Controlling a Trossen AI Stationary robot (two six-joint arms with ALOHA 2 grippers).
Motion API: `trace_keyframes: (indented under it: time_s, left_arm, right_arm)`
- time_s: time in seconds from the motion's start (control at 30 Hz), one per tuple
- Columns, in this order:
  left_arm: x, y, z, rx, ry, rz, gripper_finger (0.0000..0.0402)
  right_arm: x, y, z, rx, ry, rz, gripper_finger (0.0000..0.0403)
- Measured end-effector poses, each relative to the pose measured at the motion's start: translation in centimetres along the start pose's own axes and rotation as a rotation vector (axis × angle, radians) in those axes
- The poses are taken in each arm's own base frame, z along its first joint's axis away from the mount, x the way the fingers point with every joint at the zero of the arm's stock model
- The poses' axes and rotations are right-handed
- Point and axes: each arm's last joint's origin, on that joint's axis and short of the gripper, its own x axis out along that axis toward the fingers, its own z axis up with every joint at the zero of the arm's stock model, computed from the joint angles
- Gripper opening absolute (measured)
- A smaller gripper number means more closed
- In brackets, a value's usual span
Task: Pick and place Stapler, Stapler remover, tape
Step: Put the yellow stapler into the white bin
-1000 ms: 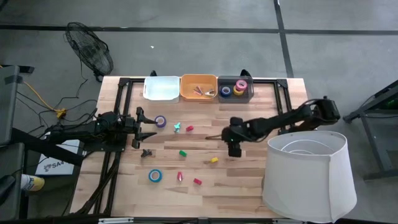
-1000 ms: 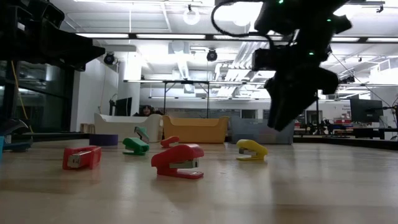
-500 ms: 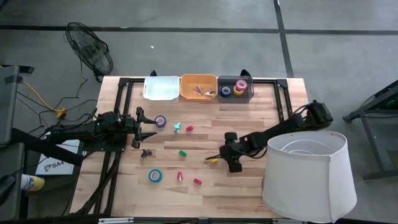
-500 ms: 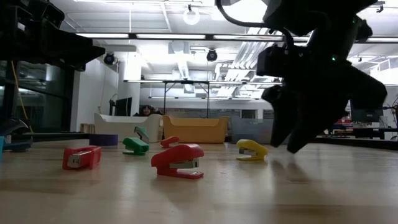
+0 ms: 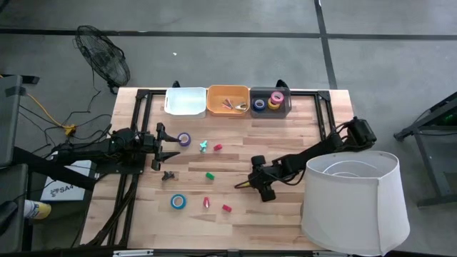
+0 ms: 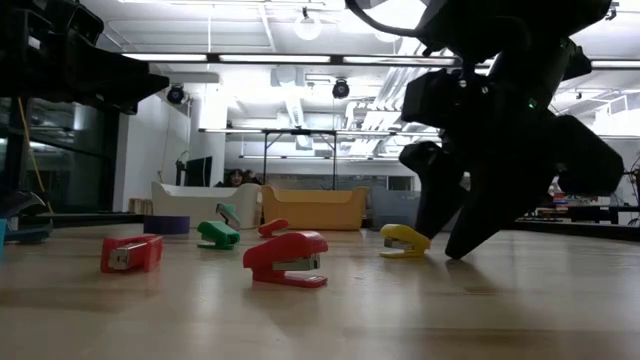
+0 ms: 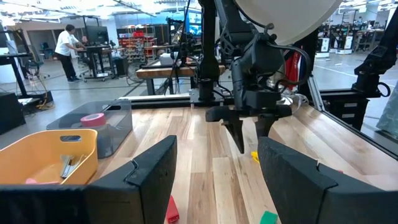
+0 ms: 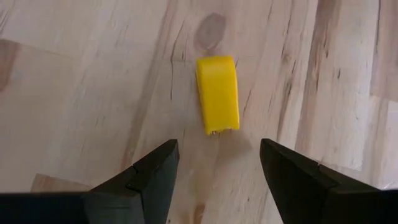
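No brand, label or writing can be read on anything on the worktop (image 5: 285,221). At the left, the left gripper (image 5: 166,146) waits high over the wood with its jaws spread; just beyond it lies a purple tape (image 5: 184,139) ring, and nearer the front edge a blue tape (image 5: 177,202) ring with an open centre. Between them sits a small dark object (image 5: 169,175) too small to identify. Along the far edge stand three trays: a white tray (image 5: 185,101), an orange tray (image 5: 228,101) with thin metal pieces in it, and a grey tray (image 5: 270,101) holding yellow, pink and blue tape rolls. Small staplers are scattered mid-worktop: a teal one (image 5: 203,146), a red one (image 5: 218,147), a green stapler (image 5: 210,175), and two more red ones (image 5: 226,208) near the front. The yellow stapler (image 8: 217,93) is a plain, short, rounded block lying flat on the wood, right of the green one, with no marking visible. The right gripper (image 5: 251,183) hangs directly over it, jaws spread wide on either side and not touching it; in the low view the stapler (image 6: 404,240) sits just beside the dark fingers (image 6: 440,205). At the far right stands a large white cylinder (image 5: 353,200).
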Motion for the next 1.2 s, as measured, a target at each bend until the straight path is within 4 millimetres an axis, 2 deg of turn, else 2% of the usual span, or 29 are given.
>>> trace_keyframes:
  time_s: [0.37, 0.73, 1.2]
  left_arm:
    - [0.0, 0.0, 0.0, 0.0, 0.0, 0.0, 0.0221]
    - [0.0, 0.0, 0.0, 0.0, 0.0, 0.001, 0.0221]
    - [0.0, 0.0, 0.0, 0.0, 0.0, 0.0, 0.0221]
  right_arm:
    - [0.1, -0.2, 0.2, -0.074, -0.021, 0.021, 0.0219]
    - [0.3, -1.2, 0.4, -0.045, -0.06, 0.073, 0.0212]
    - [0.4, -1.2, 0.8, -0.058, -0.102, 0.071, 0.0201]
